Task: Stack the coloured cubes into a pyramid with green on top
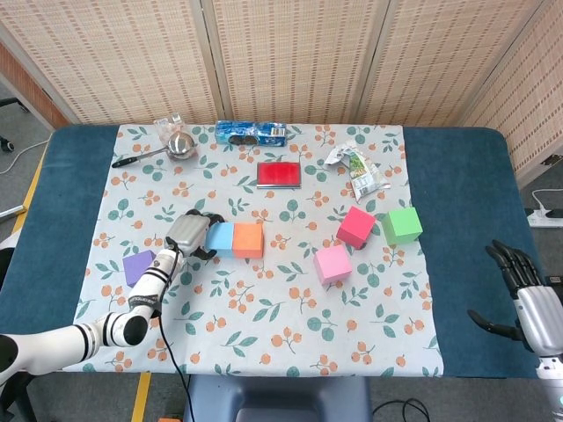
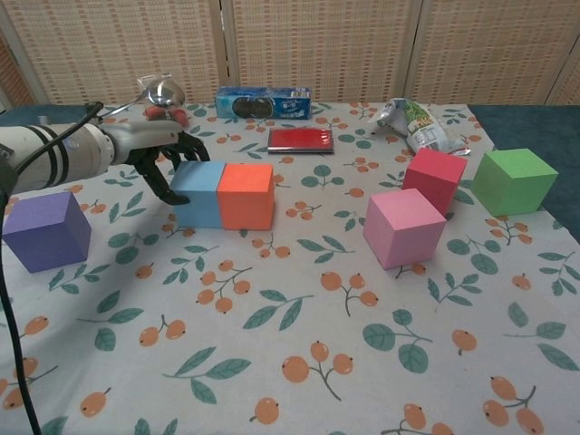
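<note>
Beside the orange cube (image 2: 246, 194), on its left and touching it, sits the blue cube (image 2: 199, 192), and your left hand (image 2: 161, 152) is against the blue cube's far-left side. Its thumb is at the cube's front face and its fingers are at the back; they do not lift it.

Well left of the orange cube stands the purple cube (image 2: 46, 229), alone. To the right of the orange cube lies the pink cube (image 2: 403, 227), then the red cube (image 2: 435, 178) just behind it, and the green cube (image 2: 513, 181) furthest right.

Your right hand (image 1: 525, 290) hangs off the cloth, far right of the orange cube, fingers spread and holding nothing.

Judgement on handling: the cubes look light, stiff and matt, probably foam or painted wood, so they should slide on a push and take a firm squeeze. Take each by two opposite flat faces, not by the edges.

Surface: a floral cloth (image 1: 264, 343) over a blue table (image 1: 466, 176); it may ruck under a pushed cube. Behind the orange cube lie a red case (image 1: 279, 174), a biscuit pack (image 1: 251, 133), a ladle (image 1: 171, 147) and a wrapper (image 1: 356, 167). Woven screens (image 1: 290, 53) close the room behind.
</note>
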{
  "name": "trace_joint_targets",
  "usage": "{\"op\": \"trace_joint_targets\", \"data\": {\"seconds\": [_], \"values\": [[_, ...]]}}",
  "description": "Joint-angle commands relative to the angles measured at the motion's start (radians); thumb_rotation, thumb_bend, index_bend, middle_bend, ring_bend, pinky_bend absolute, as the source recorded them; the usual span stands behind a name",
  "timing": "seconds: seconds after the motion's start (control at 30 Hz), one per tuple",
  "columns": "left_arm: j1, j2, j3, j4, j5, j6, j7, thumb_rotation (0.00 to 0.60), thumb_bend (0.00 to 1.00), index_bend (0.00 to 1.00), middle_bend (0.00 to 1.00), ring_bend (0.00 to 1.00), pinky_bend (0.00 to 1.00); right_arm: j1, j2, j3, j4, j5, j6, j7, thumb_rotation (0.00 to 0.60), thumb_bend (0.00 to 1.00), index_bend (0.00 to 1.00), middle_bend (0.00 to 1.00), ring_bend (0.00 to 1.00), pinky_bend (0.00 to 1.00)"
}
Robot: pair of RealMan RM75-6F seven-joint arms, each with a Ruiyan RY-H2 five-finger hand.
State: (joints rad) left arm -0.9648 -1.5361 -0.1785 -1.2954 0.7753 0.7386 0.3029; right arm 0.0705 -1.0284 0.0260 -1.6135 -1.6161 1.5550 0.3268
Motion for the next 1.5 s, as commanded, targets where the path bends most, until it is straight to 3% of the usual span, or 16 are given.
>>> {"op": "trace_joint_targets", "data": {"seconds": [0.03, 0.47, 0.77, 1.2, 1.5], "values": [[-0.003, -0.004, -0.001, 0.005, -0.003, -0.003, 0.002, 0.600, 0.31, 0.28, 0.31, 0.29, 0.15, 0.001, -0.001, 0.001, 0.003, 0.001, -0.001, 0.003, 0.600, 0.00, 0.00, 0.00, 0.00, 0.00], [-0.012, -0.006, 0.003, 0.010, -0.019, -0.018, 0.012, 0.600, 0.31, 0.27, 0.31, 0.28, 0.15, 0.005, -0.005, 0.005, 0.024, 0.014, -0.016, 0.025, 0.600, 0.00, 0.00, 0.00, 0.00, 0.00], [-0.019, 0.004, 0.014, -0.004, -0.029, -0.023, 0.031, 0.600, 0.32, 0.20, 0.26, 0.26, 0.15, 0.004, -0.005, 0.006, 0.028, 0.016, -0.017, 0.029, 0.600, 0.00, 0.00, 0.00, 0.00, 0.00], [-0.023, 0.040, 0.026, -0.060, -0.045, -0.004, 0.056, 0.600, 0.32, 0.09, 0.11, 0.11, 0.14, -0.004, -0.003, 0.004, 0.030, 0.010, -0.005, 0.035, 0.600, 0.00, 0.00, 0.00, 0.00, 0.00], [-0.024, 0.067, 0.035, -0.093, -0.056, 0.005, 0.071, 0.600, 0.32, 0.08, 0.08, 0.07, 0.13, -0.008, -0.002, 0.002, 0.031, 0.004, 0.003, 0.038, 0.600, 0.00, 0.00, 0.00, 0.00, 0.00]]}}
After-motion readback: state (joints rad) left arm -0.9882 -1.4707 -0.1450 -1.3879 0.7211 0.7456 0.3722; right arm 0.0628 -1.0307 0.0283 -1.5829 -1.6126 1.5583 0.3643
